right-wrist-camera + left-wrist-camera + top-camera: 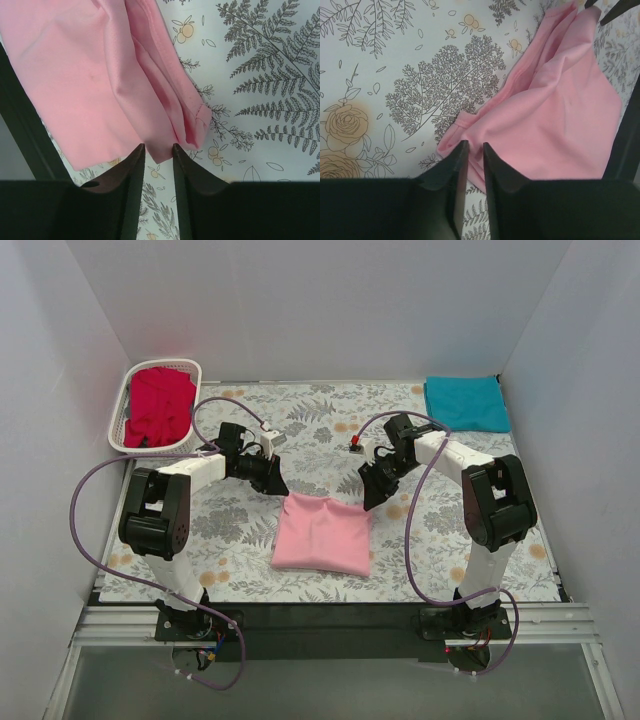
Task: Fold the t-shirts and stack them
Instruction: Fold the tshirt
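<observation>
Left gripper (473, 146): the jaws stand narrow, with a corner of the pink t-shirt (555, 125) in the slim gap between the tips. I cannot tell whether they truly pinch it.
Right gripper (158, 147): the jaws are a little wider and the shirt's other far corner sits just at the tips. I cannot tell whether it has a grip either.
Pink t-shirt: it is folded to a rough rectangle and lies flat on the floral table (320, 420) between the two arms, with loose layered edges at the far side.
Teal t-shirt (466, 403): it lies folded at the far right corner, well apart.
Red t-shirt (160, 405): it sits bunched in the white lattice basket (116, 425) at the far left, not yet folded.
Step in hand: probably taking both far corners of the pink shirt, for one more fold or for the carry to the teal one.
Next move: both pinches should catch every layer, and the two corners should rise together and level so the folds stay shut.
</observation>
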Controlling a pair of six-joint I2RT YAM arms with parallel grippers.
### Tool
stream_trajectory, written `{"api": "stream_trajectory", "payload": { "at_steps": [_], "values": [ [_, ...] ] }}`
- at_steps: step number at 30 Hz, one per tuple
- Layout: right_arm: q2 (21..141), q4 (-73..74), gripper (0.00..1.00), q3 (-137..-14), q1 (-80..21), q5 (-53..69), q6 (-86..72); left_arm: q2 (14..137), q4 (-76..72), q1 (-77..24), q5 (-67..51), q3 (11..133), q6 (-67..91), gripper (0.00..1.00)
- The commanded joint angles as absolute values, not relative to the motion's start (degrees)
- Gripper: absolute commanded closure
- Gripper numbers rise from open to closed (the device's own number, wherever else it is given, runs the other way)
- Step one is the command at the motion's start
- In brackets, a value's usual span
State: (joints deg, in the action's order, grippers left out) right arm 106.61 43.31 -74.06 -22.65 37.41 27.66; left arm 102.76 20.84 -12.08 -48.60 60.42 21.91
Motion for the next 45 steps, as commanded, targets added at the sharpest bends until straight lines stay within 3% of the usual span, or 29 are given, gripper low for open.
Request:
{"api": "stream_trajectory", "payload": {
  "at_steps": [1,4,9,19,35,37,38,39,41,42,45],
  "values": [
    [106.8,43.1,0.66,-74.0,-23.1,37.5,28.7,100.9,19.6,-11.8,-50.9,60.0,22.1,0.9],
    [106.5,43.2,0.84,-74.4,-23.1,37.1,28.7,99.5,19.9,-11.8,-50.5,59.9,22.7,1.0],
    [105.0,43.8,0.99,-75.0,-23.1,35.9,28.9,96.3,22.1,-11.8,-48.1,59.3,20.9,1.0],
    [103.7,43.5,0.99,-77.1,-21.8,29.9,28.9,93.3,23.1,-11.2,-39.0,58.9,17.8,1.0],
    [115.1,42.0,0.99,-89.4,-20.8,26.3,25.1,104.7,16.1,-11.0,-38.0,65.4,22.7,1.0],
    [115.9,42.2,0.91,-92.4,-20.7,25.2,24.0,105.0,15.8,-11.0,-37.5,66.4,24.0,1.0],
    [115.9,42.2,0.83,-93.2,-20.7,25.0,23.6,104.7,15.7,-10.8,-37.3,66.9,24.8,0.85],
    [115.7,42.1,0.62,-94.9,-20.6,24.2,23.0,104.1,15.9,-10.5,-37.8,67.4,25.5,0.74],
    [114.0,42.4,0.47,-96.8,-19.6,24.4,20.9,100.5,16.0,-10.1,-38.1,67.2,27.8,0.58],
    [113.0,42.3,0.32,-97.6,-19.2,26.0,20.0,99.1,16.2,-9.9,-39.6,66.7,29.1,0.49],
    [108.4,41.8,0.07,-97.6,-17.8,34.9,16.5,92.8,16.3,-9.8,-45.8,65.4,35.2,0.38]
  ]
}}
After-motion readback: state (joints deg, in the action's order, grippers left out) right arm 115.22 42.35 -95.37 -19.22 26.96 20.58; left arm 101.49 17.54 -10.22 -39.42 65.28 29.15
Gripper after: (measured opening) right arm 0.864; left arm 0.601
